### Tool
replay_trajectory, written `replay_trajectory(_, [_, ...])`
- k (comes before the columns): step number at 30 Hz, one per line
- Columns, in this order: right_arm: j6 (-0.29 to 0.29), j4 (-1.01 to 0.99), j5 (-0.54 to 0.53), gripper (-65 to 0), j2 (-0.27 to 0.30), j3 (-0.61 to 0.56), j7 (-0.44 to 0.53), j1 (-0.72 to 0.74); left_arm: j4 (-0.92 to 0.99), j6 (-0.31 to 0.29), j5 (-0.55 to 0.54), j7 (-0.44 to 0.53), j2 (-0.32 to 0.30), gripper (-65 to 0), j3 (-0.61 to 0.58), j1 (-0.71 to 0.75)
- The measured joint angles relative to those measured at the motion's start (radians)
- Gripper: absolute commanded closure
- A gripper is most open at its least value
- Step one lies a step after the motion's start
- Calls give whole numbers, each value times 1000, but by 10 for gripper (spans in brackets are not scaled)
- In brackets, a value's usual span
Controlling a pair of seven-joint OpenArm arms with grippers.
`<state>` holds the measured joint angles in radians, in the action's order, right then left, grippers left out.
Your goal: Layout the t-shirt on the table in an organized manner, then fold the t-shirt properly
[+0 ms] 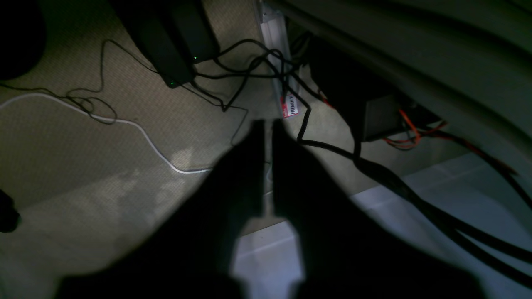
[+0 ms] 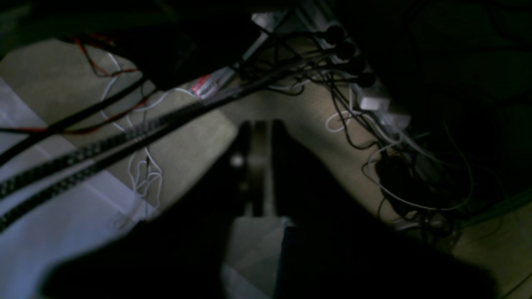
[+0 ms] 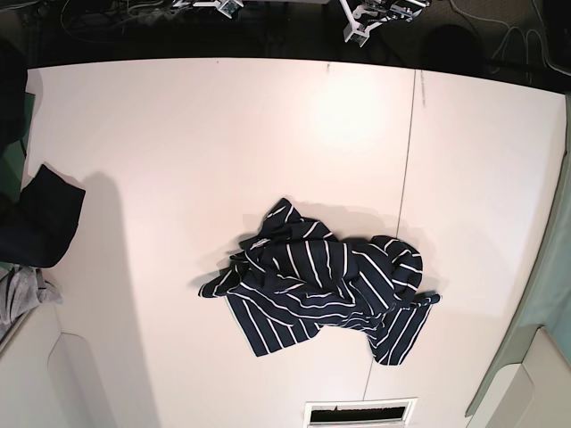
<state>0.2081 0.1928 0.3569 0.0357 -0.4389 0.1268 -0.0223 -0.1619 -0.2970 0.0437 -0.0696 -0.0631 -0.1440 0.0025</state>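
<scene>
The t-shirt (image 3: 317, 285), dark navy with thin white stripes, lies crumpled in a heap on the white table (image 3: 178, 134), a little below and right of its middle. My left gripper shows at the top edge of the base view. The left wrist view looks down at a carpeted floor, with my left gripper (image 1: 268, 124) shut and nothing in it. My right gripper (image 2: 259, 124) hangs over the floor as well, its fingers slightly apart and empty in a dim view. The t-shirt appears in neither wrist view.
A plain dark cloth (image 3: 40, 218) and a small grey cloth (image 3: 18, 299) lie at the table's left edge. A thin seam (image 3: 406, 178) crosses the table. A slotted vent (image 3: 359, 413) sits at the near edge. Cables (image 1: 249, 74) sprawl on the floor.
</scene>
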Motion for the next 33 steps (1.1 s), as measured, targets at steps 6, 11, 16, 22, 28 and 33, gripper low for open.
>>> replay_trajectory(6, [-3, 0, 3, -144, 0, 0, 0, 0, 0, 0, 1, 0, 0, 0, 0, 3])
replay_trajectory(11, [-3, 0, 3, 0, 0, 0, 0, 0, 0, -3, 1, -8, 0, -74, 0, 3])
replay_trajectory(16, [-3, 0, 3, 0, 0, 0, 0, 0, 0, -79, 1, -8, 0, -163, 0, 3])
replay_trajectory(22, [-3, 2, 3, 0, 0, 0, 0, -9, 0, -79, 1, 8, 0, -162, 0, 3])
replay_trajectory(28, [-3, 26, 3, 0, 0, 0, 5, -40, -2, -79, 7, 37, 0, -162, 0, 28])
replay_trajectory(33, [-3, 37, 3, 0, 0, 0, 8, -44, -2, -79, 8, 97, 0, -162, 0, 53])
